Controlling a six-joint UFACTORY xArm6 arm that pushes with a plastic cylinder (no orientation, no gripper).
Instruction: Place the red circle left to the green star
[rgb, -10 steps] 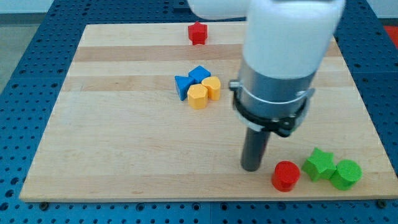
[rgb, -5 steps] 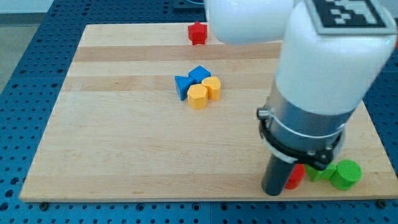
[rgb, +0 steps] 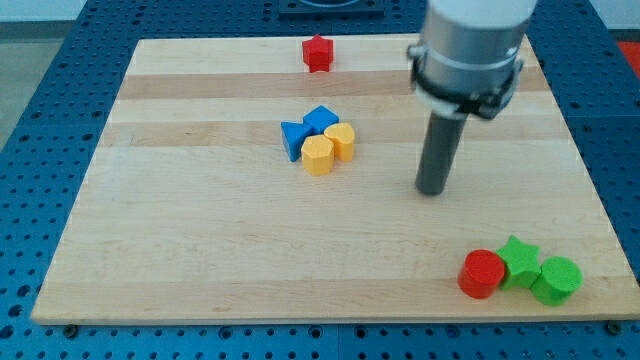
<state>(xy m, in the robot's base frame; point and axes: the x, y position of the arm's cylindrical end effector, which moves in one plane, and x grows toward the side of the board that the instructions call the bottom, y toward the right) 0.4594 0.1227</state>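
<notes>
The red circle (rgb: 483, 273) lies near the board's bottom right corner, touching the left side of the green star (rgb: 519, 261). A green circle (rgb: 556, 279) sits against the star's right side. My tip (rgb: 432, 190) is on the board above and to the left of the red circle, well apart from it and touching no block.
A cluster near the middle holds a blue triangle-like block (rgb: 293, 138), a blue cube (rgb: 321, 120) and two yellow blocks (rgb: 318, 155) (rgb: 341, 141). A red star-like block (rgb: 318, 53) sits at the view's top. The wooden board (rgb: 200, 240) ends just below the red circle.
My tip was at the red circle's left and has moved up toward the view's top, away from it. The red circle shifted right and now touches the green star.
</notes>
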